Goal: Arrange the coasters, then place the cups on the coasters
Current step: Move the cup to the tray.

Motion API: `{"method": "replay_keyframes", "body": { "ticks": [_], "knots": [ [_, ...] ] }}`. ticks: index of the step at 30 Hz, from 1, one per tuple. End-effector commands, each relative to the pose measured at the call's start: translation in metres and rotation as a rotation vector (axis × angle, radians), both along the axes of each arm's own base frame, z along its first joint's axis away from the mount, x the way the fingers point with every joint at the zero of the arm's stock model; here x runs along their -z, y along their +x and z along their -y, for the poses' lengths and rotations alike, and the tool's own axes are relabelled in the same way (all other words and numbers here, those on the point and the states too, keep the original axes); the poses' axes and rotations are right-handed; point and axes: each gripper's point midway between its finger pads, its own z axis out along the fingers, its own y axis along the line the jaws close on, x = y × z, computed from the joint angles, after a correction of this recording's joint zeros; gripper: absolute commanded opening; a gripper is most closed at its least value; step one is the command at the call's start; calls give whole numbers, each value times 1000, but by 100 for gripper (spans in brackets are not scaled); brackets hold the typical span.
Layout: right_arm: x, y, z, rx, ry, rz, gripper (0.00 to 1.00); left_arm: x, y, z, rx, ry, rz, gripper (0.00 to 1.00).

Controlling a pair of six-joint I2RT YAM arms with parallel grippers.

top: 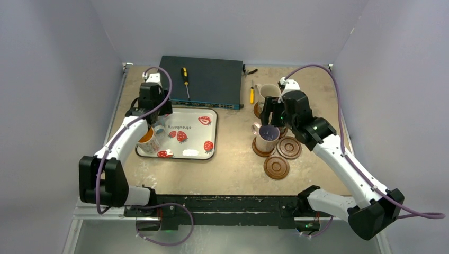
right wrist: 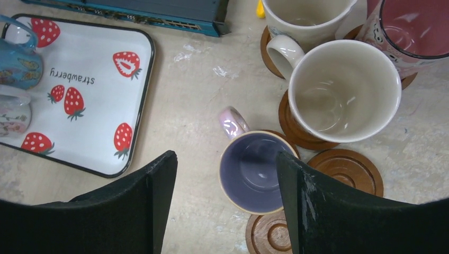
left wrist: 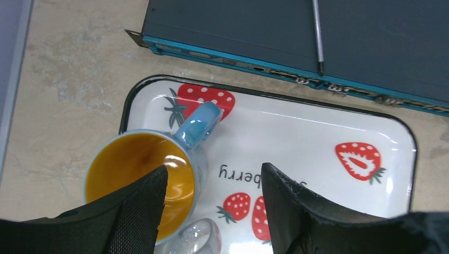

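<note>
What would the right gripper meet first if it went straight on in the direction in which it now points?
Most likely the table top towards the back: the purple-lined mug stands below the right gripper's line, though it is seen between its open jaws. One jaw seems to overlap the mug's rim, but depth is unclear.

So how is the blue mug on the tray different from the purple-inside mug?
The blue mug is blue outside and orange inside; the purple mug is pale outside, purple inside. The blue mug stands on the strawberry tray, the purple mug on a wooden coaster. Both are upright, handled and look empty.
</note>
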Motion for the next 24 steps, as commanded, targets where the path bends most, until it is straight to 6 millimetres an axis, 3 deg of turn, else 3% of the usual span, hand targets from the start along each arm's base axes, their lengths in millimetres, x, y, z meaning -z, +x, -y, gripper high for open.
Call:
{"method": "replay_keyframes", "body": {
  "ticks": [1,7,11,17,24],
  "knots": [
    [-7,2,-5,-61,9,54,72,2,16,-12,-26,72,-22,58],
    [3,4,-3,-57,8,37,72,19,13,-16,-24,104,-79,42],
    [-1,4,-3,-55,24,45,71,28,11,-14,-19,101,-113,28],
    [-9,4,-5,-53,47,54,70,34,19,15,19,-70,-109,0],
    [-7,-2,4,-30,29,51,70,25,23,56,26,-123,-109,0]
  ]
}}
